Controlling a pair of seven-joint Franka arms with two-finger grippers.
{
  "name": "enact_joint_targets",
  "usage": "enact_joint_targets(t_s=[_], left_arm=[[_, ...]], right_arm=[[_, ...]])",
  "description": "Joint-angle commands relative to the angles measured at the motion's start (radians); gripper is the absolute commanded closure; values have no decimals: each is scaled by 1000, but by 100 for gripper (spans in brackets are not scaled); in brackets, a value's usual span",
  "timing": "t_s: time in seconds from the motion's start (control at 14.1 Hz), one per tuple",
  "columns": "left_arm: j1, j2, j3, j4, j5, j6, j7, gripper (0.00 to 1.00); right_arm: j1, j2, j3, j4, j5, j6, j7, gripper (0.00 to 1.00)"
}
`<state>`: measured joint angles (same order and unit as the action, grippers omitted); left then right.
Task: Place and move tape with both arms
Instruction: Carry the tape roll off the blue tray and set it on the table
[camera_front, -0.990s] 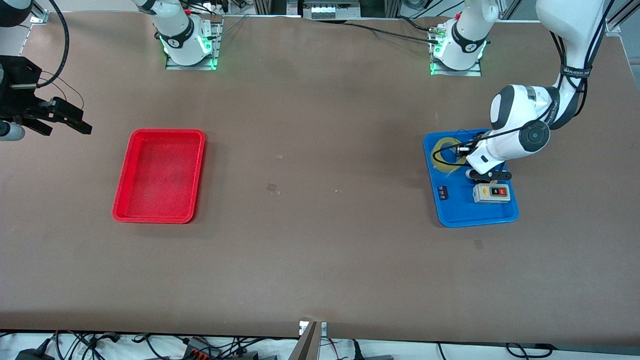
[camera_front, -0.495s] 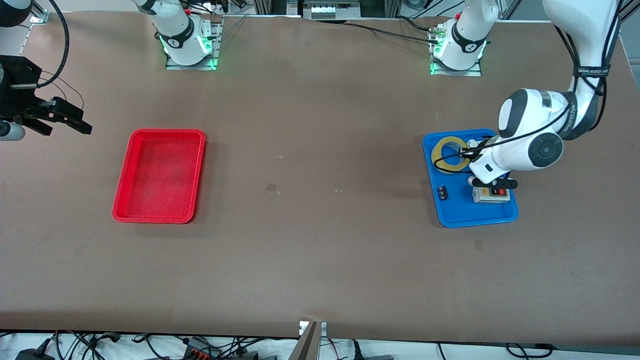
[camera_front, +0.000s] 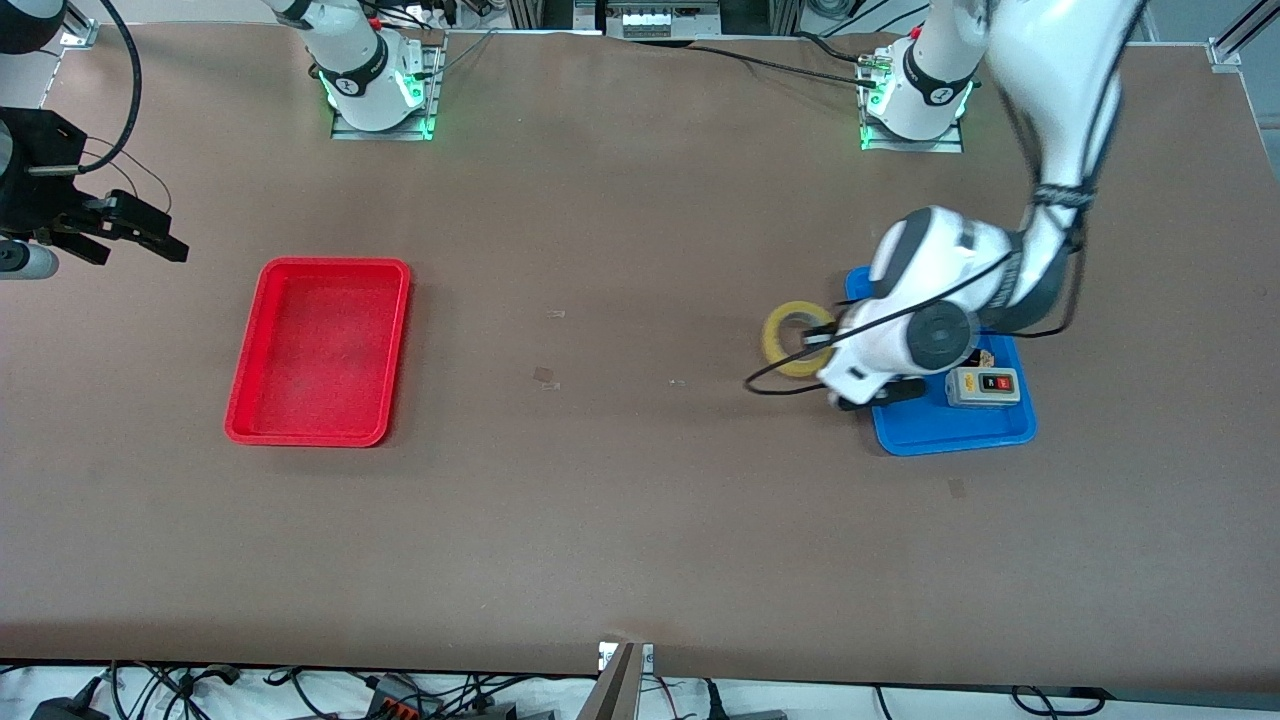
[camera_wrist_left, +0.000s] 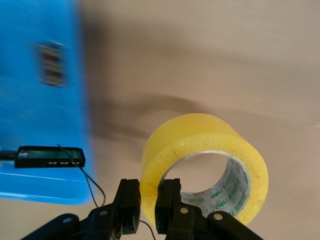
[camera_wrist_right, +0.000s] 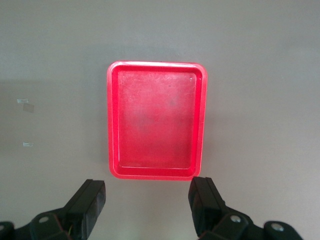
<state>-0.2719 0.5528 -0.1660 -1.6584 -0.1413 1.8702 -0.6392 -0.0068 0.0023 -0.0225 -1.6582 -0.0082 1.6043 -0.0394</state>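
L gripper (camera_wrist_left: 148, 210) jaws clamp tape (camera_front: 795, 339) wall, over bench just off blue tray (camera_front: 950, 430) edge | R gripper (camera_wrist_right: 147, 202) jaws wide, waits beside red tray (camera_front: 318, 350)

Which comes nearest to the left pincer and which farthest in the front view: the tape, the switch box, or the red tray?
From the left pincer, nearest first:
1. The tape, clamped by its wall in the shut pincer, over the bare table beside the blue tray.
2. The switch box, in the blue tray.
3. The red tray, toward the right arm's end of the table.

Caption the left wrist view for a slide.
Left gripper shut on the yellow tape roll's wall, carried above the table beside the blue tray.
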Motion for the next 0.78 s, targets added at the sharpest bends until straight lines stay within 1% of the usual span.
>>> enact_joint_targets(t_s=[0.0, 0.07, 0.21, 0.28, 0.35, 0.42, 0.49, 0.57, 0.64, 0.71], left_arm=[[-108, 137, 7, 201, -82, -1, -166, 100], [-140, 163, 7, 228, -104, 50, -219, 100], [-220, 191, 7, 230, -116, 182, -301, 100], [-254, 203, 7, 230, -116, 231, -333, 99], [-283, 220, 7, 230, -115, 265, -355, 96], [-296, 231, 7, 230, -113, 277, -352, 85], [-296, 237, 7, 230, -110, 279, -343, 48], [-296, 234, 8, 230, -95, 279, -340, 13], [-294, 220, 8, 230, -93, 271, -347, 0], [-287, 201, 13, 229, -90, 261, -349, 0]], right_arm=[[1, 4, 1, -2, -4, -1, 3, 0], [1, 4, 1, -2, -6, 3, 1, 0], [4, 2, 1, 1, -7, 20, 1, 0], [1, 1, -1, 1, -6, 40, 3, 0], [-7, 2, -7, 3, 7, 45, 3, 0], [-10, 4, -8, 3, 10, 48, 3, 0], [-10, 2, -7, 3, 10, 65, 3, 0], [-10, -1, -7, 3, 10, 78, 3, 0], [-9, -1, -5, 3, 10, 89, 3, 0], [-8, 5, -5, 3, 8, 89, 3, 0]])
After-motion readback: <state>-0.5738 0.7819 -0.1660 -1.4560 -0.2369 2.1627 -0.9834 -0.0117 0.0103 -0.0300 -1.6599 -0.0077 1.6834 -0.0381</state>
